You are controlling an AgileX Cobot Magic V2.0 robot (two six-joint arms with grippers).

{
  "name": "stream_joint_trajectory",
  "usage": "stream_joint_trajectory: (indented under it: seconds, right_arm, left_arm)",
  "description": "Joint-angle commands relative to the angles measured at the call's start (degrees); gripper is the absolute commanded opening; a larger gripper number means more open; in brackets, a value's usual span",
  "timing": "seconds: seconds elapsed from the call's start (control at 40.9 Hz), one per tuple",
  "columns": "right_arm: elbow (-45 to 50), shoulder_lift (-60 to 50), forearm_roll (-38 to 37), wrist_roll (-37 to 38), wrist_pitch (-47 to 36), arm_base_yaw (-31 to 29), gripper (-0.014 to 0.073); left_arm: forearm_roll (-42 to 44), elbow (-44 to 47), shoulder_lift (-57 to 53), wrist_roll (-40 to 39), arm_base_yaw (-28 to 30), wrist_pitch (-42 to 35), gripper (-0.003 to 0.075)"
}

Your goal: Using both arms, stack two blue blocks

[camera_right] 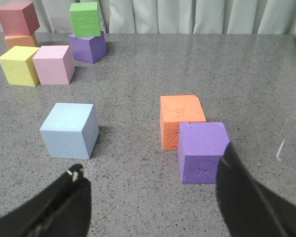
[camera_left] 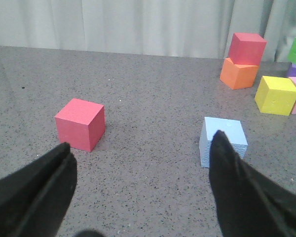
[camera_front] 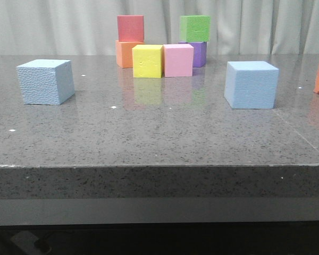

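Bench: grey speckled stone bench (camera_front: 159, 133), pale curtain behind its far edge.
Rough blue block: pale sky-blue foam cube with a pitted, rough surface (camera_front: 45, 81), standing flat near the left edge of the bench, alone; in the left wrist view (camera_left: 223, 140) one finger partly covers it.
Smooth blue block: pale sky-blue foam cube with smooth faces (camera_front: 251, 84), standing flat toward the right edge, well apart from the rough one; nothing rests on either.
Middle cluster: near the far edge, a yellow foam cube (camera_front: 147, 61) just beside a pink foam cube (camera_front: 178, 60); behind them a red foam cube (camera_front: 130, 28) on an orange foam cube (camera_front: 126, 54), and a green foam cube (camera_front: 194, 28) on a purple foam cube (camera_front: 199, 53).
Right edge: a second orange foam cube (camera_right: 180, 118) touching a second purple foam cube (camera_right: 203, 151), beside the smooth blue block (camera_right: 70, 130).
Left side: a lone red foam cube (camera_left: 80, 124) on the bench.
Left gripper (camera_left: 140, 158): black fingers spread wide, holding nothing, above the bench.
Right gripper (camera_right: 150, 190): black fingers spread wide, holding nothing; the smooth blue block is beyond one fingertip.
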Motion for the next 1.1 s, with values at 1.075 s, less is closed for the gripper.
stream_joint_trajectory:
  seconds: [1.075]
  right_arm:
    - [-31.55, 40.58, 11.30, -7.01, 19.29, 20.81, 0.0590]
  left_arm:
    - [0.23, -1.62, 0.94, -0.16, -7.89, -4.16, 0.0229]
